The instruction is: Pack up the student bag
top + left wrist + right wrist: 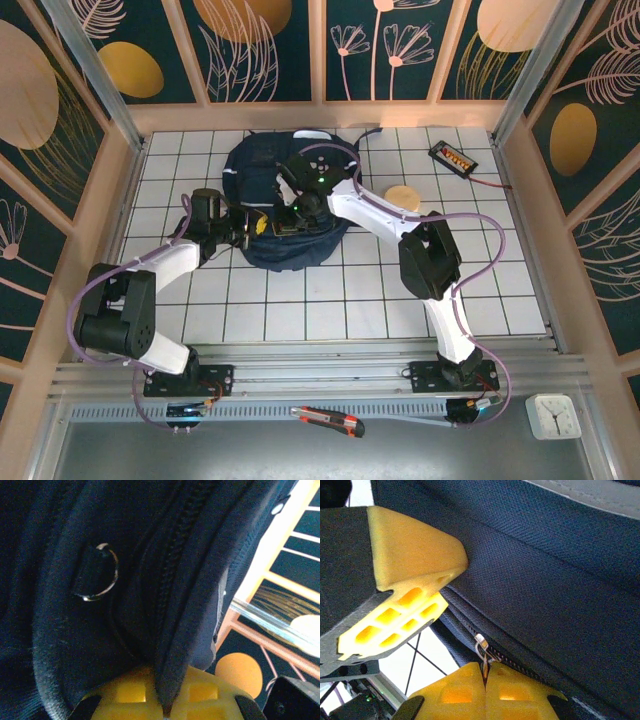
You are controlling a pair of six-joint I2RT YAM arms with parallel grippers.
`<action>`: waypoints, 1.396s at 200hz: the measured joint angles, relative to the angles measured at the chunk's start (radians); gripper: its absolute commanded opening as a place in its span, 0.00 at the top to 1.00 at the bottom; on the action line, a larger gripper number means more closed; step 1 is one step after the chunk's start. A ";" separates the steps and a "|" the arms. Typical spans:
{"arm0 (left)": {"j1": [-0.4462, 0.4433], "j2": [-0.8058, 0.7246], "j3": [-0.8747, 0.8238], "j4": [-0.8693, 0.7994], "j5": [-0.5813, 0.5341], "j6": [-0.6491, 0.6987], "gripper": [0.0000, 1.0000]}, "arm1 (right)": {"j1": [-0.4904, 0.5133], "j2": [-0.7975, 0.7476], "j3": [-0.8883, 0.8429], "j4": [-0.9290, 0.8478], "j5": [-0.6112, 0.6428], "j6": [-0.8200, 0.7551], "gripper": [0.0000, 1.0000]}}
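The right gripper [486,682] has its yellow pads pinched together on the metal zip pull [481,644]. The left gripper [165,707] is clamped on a fold of bag [255,165] fabric beside the zip [175,580]. From this I judge the zip is being worked. The left should hold the cloth taut while the right draws along the line of the teeth, not upward.

The bag lies at the far middle of the tiled table [300,300]. Bare tiles lie nearer, between the arms. A disc [403,195] sits close by the right forearm, so swing wide there. A device [452,157] lies farther back, near the wall.
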State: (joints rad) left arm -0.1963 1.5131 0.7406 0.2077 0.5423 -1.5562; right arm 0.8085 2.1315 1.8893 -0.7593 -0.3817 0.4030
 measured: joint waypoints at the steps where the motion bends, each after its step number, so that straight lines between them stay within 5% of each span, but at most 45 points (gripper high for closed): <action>1: 0.000 0.000 0.000 0.000 0.000 0.000 1.00 | 0.000 0.000 0.000 0.000 0.000 -0.002 1.00; 96: 0.055 0.000 0.026 -0.074 0.037 0.142 1.00 | -0.173 -0.179 -0.286 0.042 0.001 -0.051 1.00; 160: 0.065 -0.001 0.116 -0.206 0.056 0.276 1.00 | -0.286 -0.199 -0.330 0.089 -0.014 -0.167 1.00; 212: 0.103 0.015 0.172 -0.295 0.063 0.377 1.00 | -0.267 -0.199 -0.330 0.113 -0.046 -0.250 1.00; 261: 0.194 0.166 0.409 -0.527 0.040 0.595 1.00 | -0.109 -0.198 -0.329 0.171 -0.005 -0.266 1.00; 267: 0.203 0.185 0.439 -0.554 0.034 0.621 0.92 | -0.086 -0.196 -0.324 0.178 0.004 -0.264 1.00; 279: 0.221 0.215 0.488 -0.596 0.020 0.664 0.60 | -0.048 -0.183 -0.305 0.184 0.017 -0.259 1.00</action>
State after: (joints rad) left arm 0.0246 1.7279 1.2289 -0.3885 0.5625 -0.8921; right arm 0.7609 1.9480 1.5841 -0.5751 -0.3645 0.1436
